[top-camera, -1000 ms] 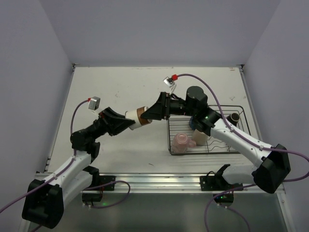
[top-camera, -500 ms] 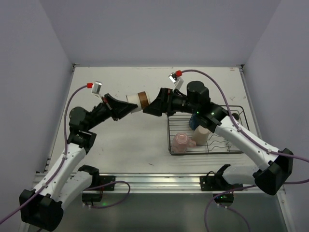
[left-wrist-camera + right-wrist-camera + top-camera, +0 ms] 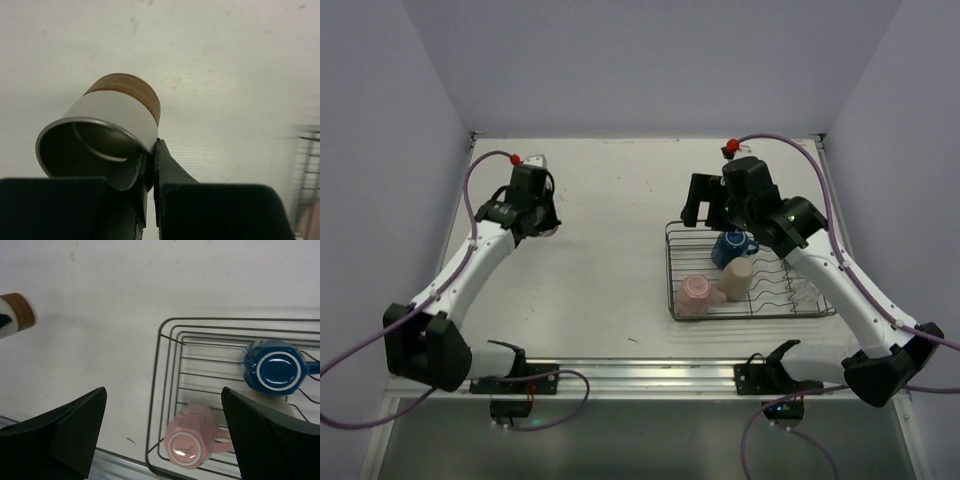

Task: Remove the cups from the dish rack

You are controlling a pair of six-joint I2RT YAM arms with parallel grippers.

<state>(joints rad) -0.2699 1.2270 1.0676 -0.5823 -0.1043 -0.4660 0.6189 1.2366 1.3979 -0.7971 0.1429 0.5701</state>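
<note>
Three cups (image 3: 272, 367), maybe more, in dish rack (image 3: 240, 319); left jaws pinch white brown-based cup (image 3: 112, 117); right jaws wide, empty.

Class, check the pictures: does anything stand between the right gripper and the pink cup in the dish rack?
Nothing visible does. The open right gripper hangs above the left end of the rack. The pink cup sits upside down below it, uncovered. The blue cup stands apart, farther back.

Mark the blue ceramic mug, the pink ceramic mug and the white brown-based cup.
blue ceramic mug (image 3: 274, 371), right wrist view, on its upturned base.
pink ceramic mug (image 3: 186, 447), right wrist view, on its upturned base.
white brown-based cup (image 3: 112, 117), left wrist view, on its white side wall.
</note>
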